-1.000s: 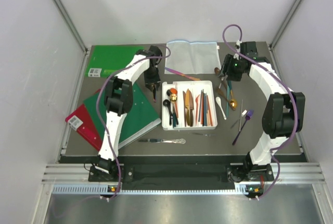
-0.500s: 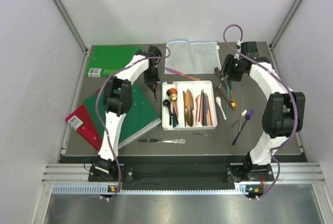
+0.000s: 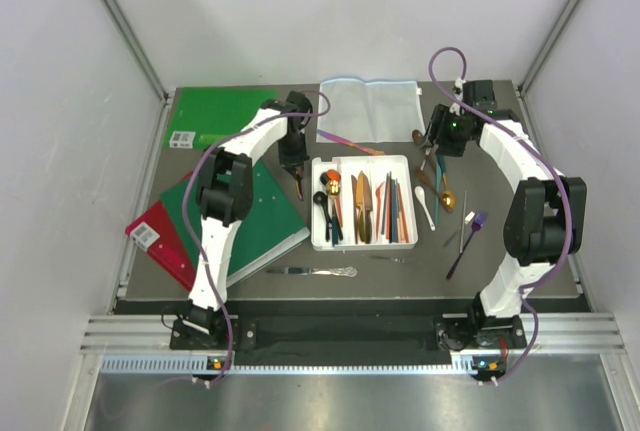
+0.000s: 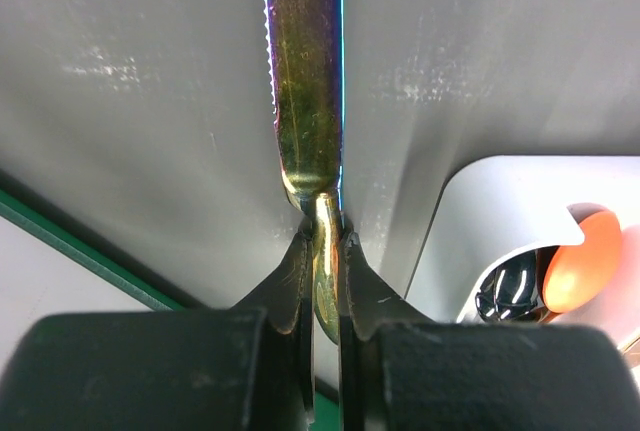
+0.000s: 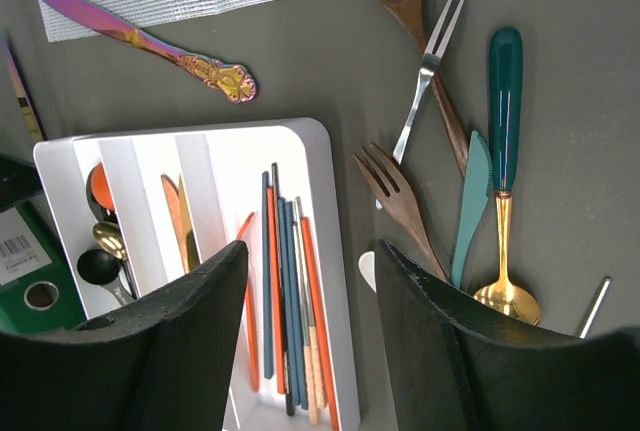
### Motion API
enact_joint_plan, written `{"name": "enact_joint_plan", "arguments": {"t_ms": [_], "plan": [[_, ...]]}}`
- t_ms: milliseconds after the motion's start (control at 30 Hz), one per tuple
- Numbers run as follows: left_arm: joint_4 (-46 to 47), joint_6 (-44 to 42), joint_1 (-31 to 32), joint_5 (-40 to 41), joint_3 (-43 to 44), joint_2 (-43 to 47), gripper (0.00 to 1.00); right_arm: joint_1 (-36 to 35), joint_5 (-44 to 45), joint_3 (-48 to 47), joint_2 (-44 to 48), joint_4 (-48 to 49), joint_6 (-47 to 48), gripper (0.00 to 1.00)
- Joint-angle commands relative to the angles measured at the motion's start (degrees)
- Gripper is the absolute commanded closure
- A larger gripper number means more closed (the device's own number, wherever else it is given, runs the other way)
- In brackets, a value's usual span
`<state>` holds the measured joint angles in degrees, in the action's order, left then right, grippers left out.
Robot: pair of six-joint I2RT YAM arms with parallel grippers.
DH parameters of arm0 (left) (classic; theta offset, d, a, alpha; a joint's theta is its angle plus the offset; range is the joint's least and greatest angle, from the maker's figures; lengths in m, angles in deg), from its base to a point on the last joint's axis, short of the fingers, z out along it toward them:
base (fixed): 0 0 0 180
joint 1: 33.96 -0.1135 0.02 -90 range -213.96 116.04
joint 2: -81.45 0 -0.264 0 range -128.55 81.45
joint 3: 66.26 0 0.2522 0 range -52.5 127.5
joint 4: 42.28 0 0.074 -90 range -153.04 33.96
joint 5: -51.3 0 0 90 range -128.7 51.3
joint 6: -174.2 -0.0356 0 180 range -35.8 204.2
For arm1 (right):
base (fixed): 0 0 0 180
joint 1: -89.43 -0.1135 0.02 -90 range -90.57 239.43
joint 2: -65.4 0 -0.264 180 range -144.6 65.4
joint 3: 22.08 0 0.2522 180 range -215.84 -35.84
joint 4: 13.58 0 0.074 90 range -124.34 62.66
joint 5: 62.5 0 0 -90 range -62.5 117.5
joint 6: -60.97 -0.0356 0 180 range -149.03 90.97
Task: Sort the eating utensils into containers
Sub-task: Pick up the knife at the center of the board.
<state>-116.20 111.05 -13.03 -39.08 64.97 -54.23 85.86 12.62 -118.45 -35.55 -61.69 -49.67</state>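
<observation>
We find left gripper (image 4: 322, 251) clenched on iridescent knife (image 4: 305, 71) just below blade. Blade runs straight ahead, roughly parallel to white tray (image 4: 470, 201) compartments. Tray sits just right of knife. Right gripper (image 5: 308, 261) released, empty, farther right.

Dark grey bench (image 3: 400, 276). One white rectangular plastic tray (image 3: 363, 160), long compartments, stocked with gold, orange, black and teal cutlery. My left pincer (image 3: 297, 176) is at its far-left corner, closed on a slim dark utensil (image 3: 301, 191). My right pincer (image 3: 436, 154) is over loose cutlery. Silver knife (image 3: 312, 271) lies near the tray. Flat green books (image 3: 275, 216) are on the left.
</observation>
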Motion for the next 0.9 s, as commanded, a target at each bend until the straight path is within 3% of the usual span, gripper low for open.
{"name": "enact_joint_plan", "arguments": {"t_ms": [0,600,867], "plan": [[-2.7,-0.1,0.3,-0.1,2.7,3.7,1.0,0.6,-1.0,-1.5,-0.4,0.8,-0.1,0.46],[-5.1,-0.7,-0.5,2.8,3.6,9.6,1.0,0.7,0.0,0.9,1.5,1.2,0.5,0.46],[-7.4,-0.5,-0.6,-3.2,4.8,11.6,1.0,0.6,0.2,1.7,1.7,1.7,0.3,0.46]]}}
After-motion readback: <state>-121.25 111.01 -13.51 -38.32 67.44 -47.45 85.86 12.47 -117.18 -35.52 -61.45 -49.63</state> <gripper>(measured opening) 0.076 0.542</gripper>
